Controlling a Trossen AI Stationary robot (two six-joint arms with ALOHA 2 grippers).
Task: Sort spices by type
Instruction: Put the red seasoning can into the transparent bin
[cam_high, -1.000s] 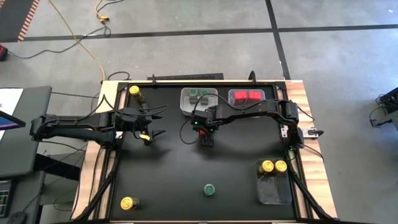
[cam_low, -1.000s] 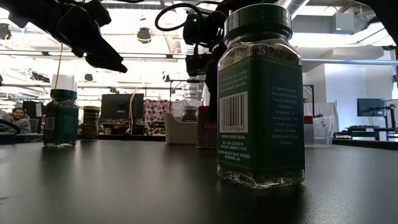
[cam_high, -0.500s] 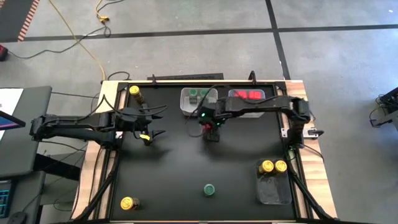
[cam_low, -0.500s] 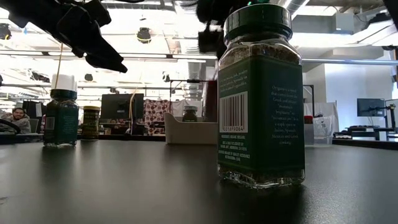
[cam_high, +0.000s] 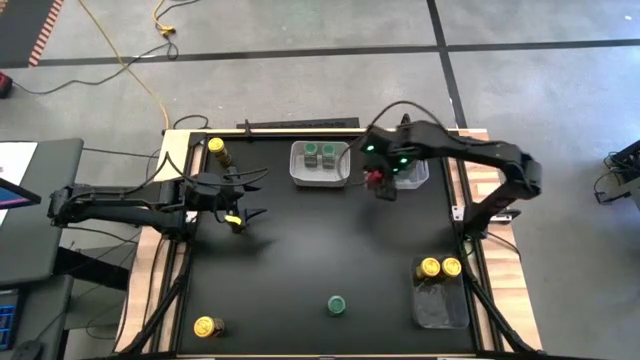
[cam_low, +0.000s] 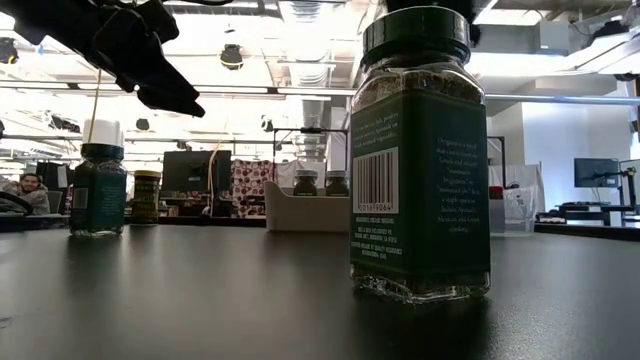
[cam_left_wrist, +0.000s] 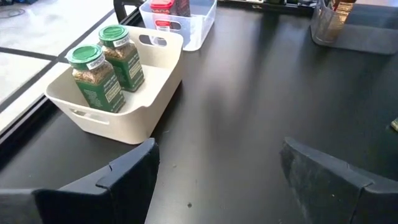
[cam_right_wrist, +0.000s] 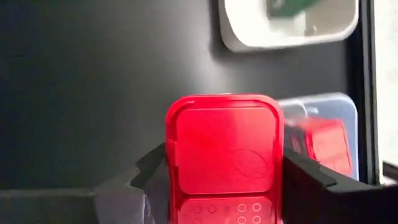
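Looking across the table from the low view, I see a green-lidded jar (cam_low: 418, 155) filling the right of centre of the frame, standing upright on the black table (cam_low: 200, 300). In the high view the same jar (cam_high: 337, 305) sits low in the centre, with a yellow-lidded jar (cam_high: 206, 326) at lower left and two more yellow-lidded jars (cam_high: 440, 268) in a clear bin (cam_high: 441, 305) at lower right. Mid-left, my left gripper (cam_high: 243, 196) hovers with its fingers spread and nothing between them. Just right of centre, toward the top, my right gripper (cam_high: 381, 184) pinches a red boxy container (cam_right_wrist: 222, 149) by its sides. Beyond it sits a clear tub (cam_right_wrist: 339, 109) holding another red container (cam_right_wrist: 323, 143). A white bin (cam_high: 320, 164) at top centre holds two green-lidded jars (cam_left_wrist: 106, 65). Another yellow-lidded jar (cam_high: 219, 152) stands at upper left.
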